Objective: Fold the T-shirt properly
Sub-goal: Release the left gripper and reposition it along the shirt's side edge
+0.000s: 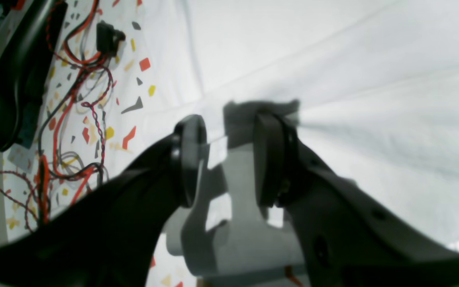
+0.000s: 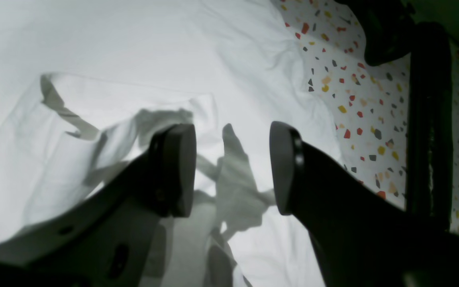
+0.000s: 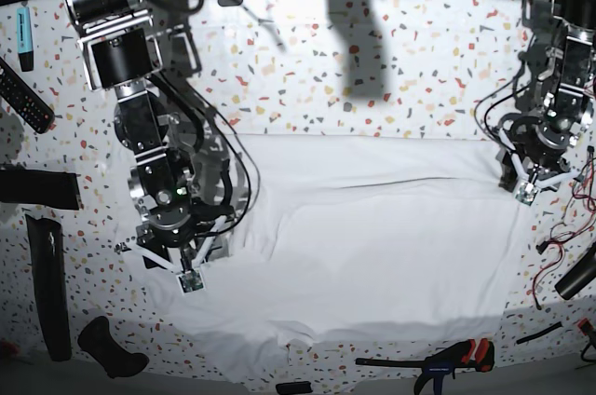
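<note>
While spread flat, T-shirt [image 3: 372, 237] spans between left claw [image 3: 533, 192] and right claw [image 3: 189, 279].

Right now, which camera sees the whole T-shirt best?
The base view: the T-shirt lies spread across the table, with its outline visible. Each wrist view shows only a close patch of white cloth beyond a claw.
</note>
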`<state>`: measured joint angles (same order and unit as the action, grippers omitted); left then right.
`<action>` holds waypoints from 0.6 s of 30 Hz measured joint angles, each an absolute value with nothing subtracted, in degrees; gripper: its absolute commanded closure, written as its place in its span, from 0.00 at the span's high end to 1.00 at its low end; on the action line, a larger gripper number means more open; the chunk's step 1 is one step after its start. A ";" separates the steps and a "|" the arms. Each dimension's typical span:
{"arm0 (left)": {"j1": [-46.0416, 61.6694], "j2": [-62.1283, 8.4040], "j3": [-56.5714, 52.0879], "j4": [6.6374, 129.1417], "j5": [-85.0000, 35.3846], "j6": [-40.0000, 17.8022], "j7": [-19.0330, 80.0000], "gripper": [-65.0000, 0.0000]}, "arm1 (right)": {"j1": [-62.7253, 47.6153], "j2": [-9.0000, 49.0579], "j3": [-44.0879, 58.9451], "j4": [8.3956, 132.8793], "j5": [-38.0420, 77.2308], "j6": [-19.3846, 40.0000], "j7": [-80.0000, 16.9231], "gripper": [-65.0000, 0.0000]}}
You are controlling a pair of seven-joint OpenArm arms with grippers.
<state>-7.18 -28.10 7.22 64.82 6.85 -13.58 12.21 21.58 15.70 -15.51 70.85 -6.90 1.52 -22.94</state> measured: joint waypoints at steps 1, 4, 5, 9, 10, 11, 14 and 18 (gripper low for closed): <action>-7.31 -28.14 7.22 64.79 6.85 -13.52 12.16 0.35 | 21.61 15.73 -15.51 70.85 -6.90 1.52 -23.00 0.46; -7.31 -28.08 7.22 64.42 7.05 -11.81 10.57 0.35 | 21.61 15.73 -15.51 70.85 -6.90 1.52 -22.98 0.46; -7.64 -28.10 7.22 64.38 7.07 -11.88 10.81 0.35 | 21.61 15.70 -15.51 70.85 -6.90 1.52 -22.92 0.46; -9.52 -28.10 7.22 64.23 7.46 -11.84 11.60 0.35 | 21.61 15.70 -15.51 70.85 -6.90 1.52 -22.83 0.46; -10.09 -28.10 7.22 64.23 7.46 -11.90 11.64 0.35 | 21.61 15.70 -15.51 70.85 -6.92 1.52 -22.79 0.46; -10.59 -28.08 7.22 64.23 7.44 -11.79 11.57 0.35 | 21.61 15.73 -15.51 70.85 -6.90 1.52 -22.83 0.46; -11.64 -28.10 7.22 64.23 7.42 -11.81 11.60 0.35 | 21.61 15.70 -15.51 70.85 -6.90 1.52 -23.03 0.46; -12.40 -28.08 7.22 64.23 5.91 -11.84 11.53 0.35 | 21.61 15.73 -15.51 70.85 -6.90 1.52 -23.09 0.46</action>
